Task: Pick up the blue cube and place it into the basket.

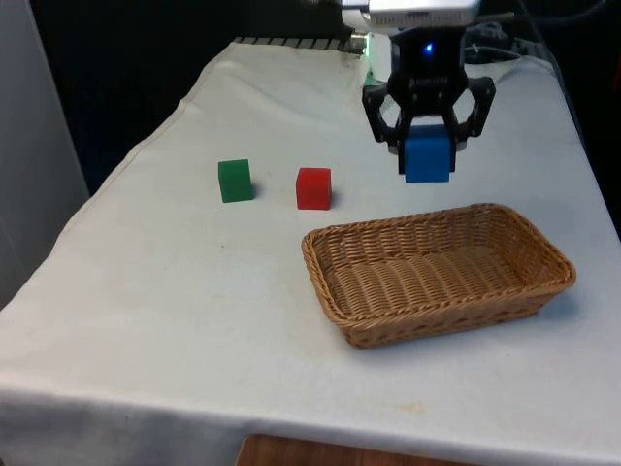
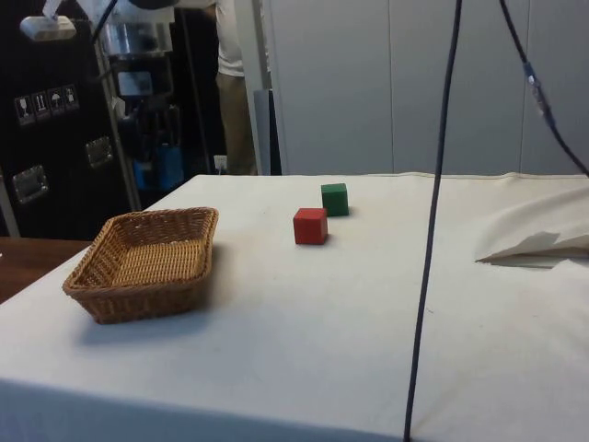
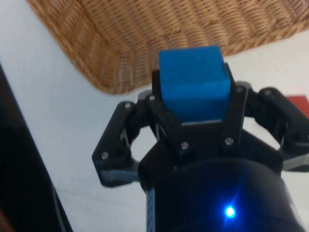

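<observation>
Nearest to us in the front view is the basket (image 1: pixel 439 274), sitting on the cloth (image 1: pixel 175 291) towards the front view's right, long side facing us. It's got nothing in it. The weave looks stiff enough to hold its shape, so the low rim shouldn't give much if something bumps it.

A bit farther back and to the front view's left are the red cube (image 1: pixel 313 188) and the green cube (image 1: pixel 235 181), side by side but apart, both flat on the cloth and well clear of the basket. We can ignore those.

Above the basket, the gripper (image 1: pixel 428 155) hangs in the air with the blue cube (image 1: pixel 428 157) pinched between its fingers. The wrist view shows it best: the cube (image 3: pixel 194 84) sits square between the two fingers, held on opposite flat faces, with the basket below it. So the cube is lifted off the table, already over the basket.

Our guess on handling: it looks like a small, light, rigid block, foam or painted wood, can't tell which. Flat parallel sides make it an easy grab, and the current hold across the middle looks solid. Probably not fragile, so a short drop into the basket should be fine.
</observation>
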Controlling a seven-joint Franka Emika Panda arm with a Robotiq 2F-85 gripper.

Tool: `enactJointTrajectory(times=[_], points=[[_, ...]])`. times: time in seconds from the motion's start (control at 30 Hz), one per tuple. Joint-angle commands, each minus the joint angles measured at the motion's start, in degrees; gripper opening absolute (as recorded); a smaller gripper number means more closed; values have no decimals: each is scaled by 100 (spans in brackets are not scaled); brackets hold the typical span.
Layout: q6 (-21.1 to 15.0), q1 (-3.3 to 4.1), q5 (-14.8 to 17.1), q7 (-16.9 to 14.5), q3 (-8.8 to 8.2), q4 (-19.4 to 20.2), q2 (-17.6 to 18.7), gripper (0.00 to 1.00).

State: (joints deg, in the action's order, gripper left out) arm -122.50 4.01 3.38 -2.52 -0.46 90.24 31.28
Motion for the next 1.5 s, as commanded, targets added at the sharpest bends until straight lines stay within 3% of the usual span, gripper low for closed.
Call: enactJointTrajectory(times=[0.0, 0.03, 0.13, 0.33, 0.53, 0.87, 1.1, 1.47], points=[[109, 23, -34, 40, -11, -183, 143, 0], [6, 6, -11, 11, 6, -80, 69, 0], [115, 6, -23, 23, -6, -390, 338, 0], [23, 0, -11, 23, -11, -613, 579, 0], [11, -63, 40, 40, -11, -940, 963, 0], [-74, -69, 46, 57, -23, -1066, 1186, 0], [-218, -86, 126, 97, -6, -1283, 1536, 0], [-407, -74, 109, 143, -23, -1295, 1765, 0]])
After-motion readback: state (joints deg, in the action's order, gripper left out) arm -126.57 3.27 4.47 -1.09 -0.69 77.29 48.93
